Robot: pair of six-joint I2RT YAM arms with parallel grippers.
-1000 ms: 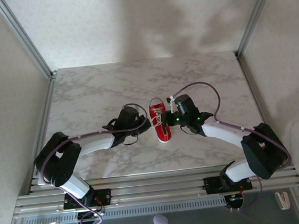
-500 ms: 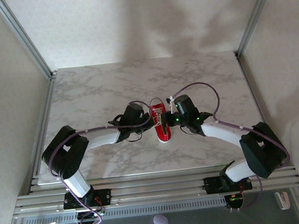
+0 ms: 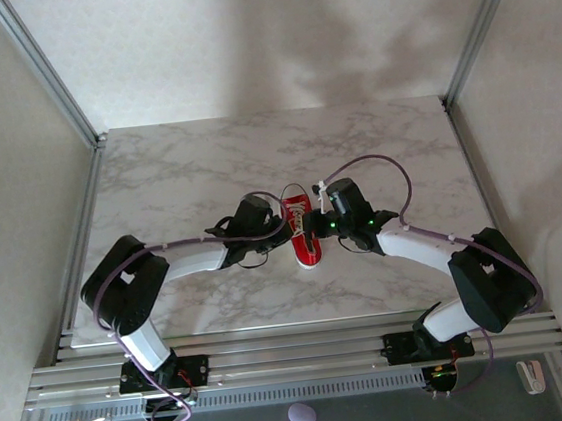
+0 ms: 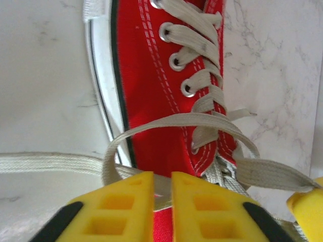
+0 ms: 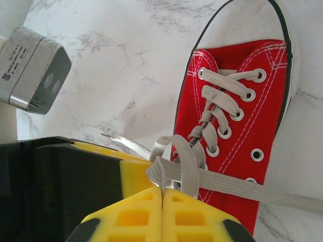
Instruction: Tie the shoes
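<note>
Red sneaker (image 3: pixel 301 230): lies on the marble desk (image 3: pixel 206 168) between both arms, its long axis running near-to-far, toe away from us.
Left end effector (image 4: pixel 162 184): at the sneaker's left flank, parted by a slit, gripping nothing we can see.
Right end effector (image 5: pixel 162 194): closed on the white lace (image 5: pixel 186 161).

- Your L arm (image 3: pixel 190 257) has swung in twd centre, elbow further right than 1 s back.
- L gripper (image 3: pixel 279 233) moved up to the red shoe (image 3: pixel 300 231), now just beside its left side.
- You've cracked the L pads (image 4: pixel 202 204): thin gap betw them now, at the lace (image 4: pixel 166 122) loop.
</note>
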